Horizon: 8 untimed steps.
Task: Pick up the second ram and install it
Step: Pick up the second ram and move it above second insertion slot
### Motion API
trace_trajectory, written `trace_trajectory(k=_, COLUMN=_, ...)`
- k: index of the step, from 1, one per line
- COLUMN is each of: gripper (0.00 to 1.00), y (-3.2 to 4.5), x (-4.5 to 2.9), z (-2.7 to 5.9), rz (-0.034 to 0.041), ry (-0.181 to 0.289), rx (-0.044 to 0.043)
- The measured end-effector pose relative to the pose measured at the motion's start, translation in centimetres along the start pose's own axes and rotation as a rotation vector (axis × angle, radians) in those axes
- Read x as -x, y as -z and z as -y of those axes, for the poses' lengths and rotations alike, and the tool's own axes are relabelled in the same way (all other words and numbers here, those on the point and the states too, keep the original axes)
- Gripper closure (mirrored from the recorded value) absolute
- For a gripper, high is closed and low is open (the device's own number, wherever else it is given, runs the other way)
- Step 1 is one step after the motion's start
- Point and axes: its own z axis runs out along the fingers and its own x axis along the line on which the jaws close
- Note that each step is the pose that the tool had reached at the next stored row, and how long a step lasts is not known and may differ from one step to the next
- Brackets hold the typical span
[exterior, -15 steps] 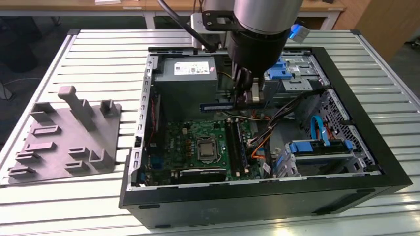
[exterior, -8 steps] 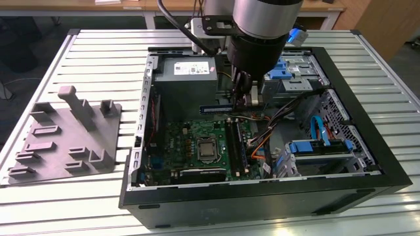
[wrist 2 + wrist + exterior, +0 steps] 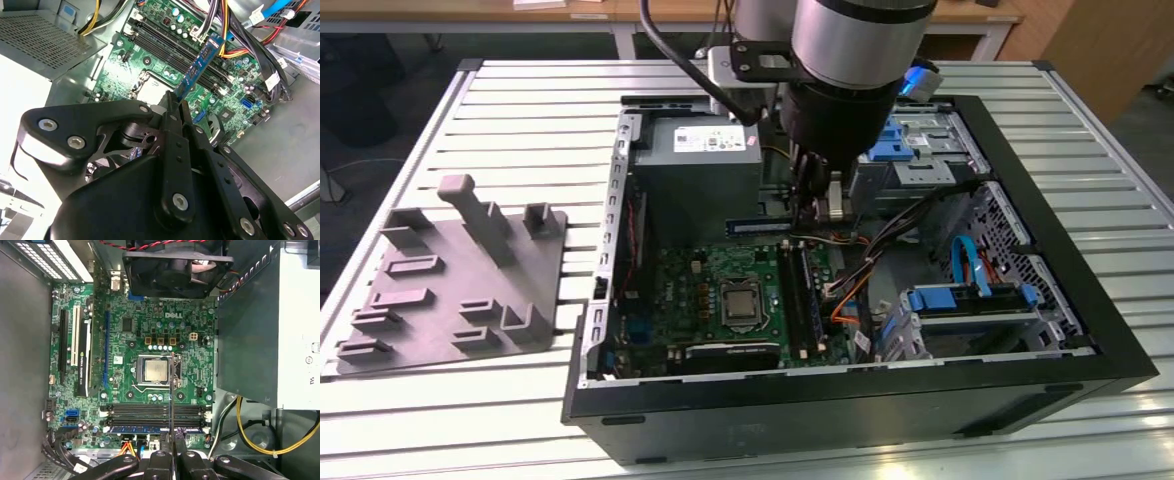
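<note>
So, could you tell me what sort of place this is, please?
Probably a robotics lab bench: a slatted metal table carries an open computer case and a grey fixture tray, while the end effector holds the second ram.

Open-topped case (image 3: 854, 410) leaves free room over motherboard (image 3: 707, 285) between power supply (image 3: 698, 165) and drive cages (image 3: 981, 300), but cable bundle (image 3: 894, 235) crowds memory slots (image 3: 155, 412) just beside gripper (image 3: 176, 101) clamping the second ram (image 3: 199, 67).

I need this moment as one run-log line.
gripper: shut on long thin blue-green memory stick | place: over green motherboard | stick: not in slot
</note>
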Motion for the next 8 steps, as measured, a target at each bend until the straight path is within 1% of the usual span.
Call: trace_trajectory(k=8, gripper=0.86, y=-1.35, x=-0.07, z=-0.01, rz=0.0001, ry=0.0, rx=0.0)
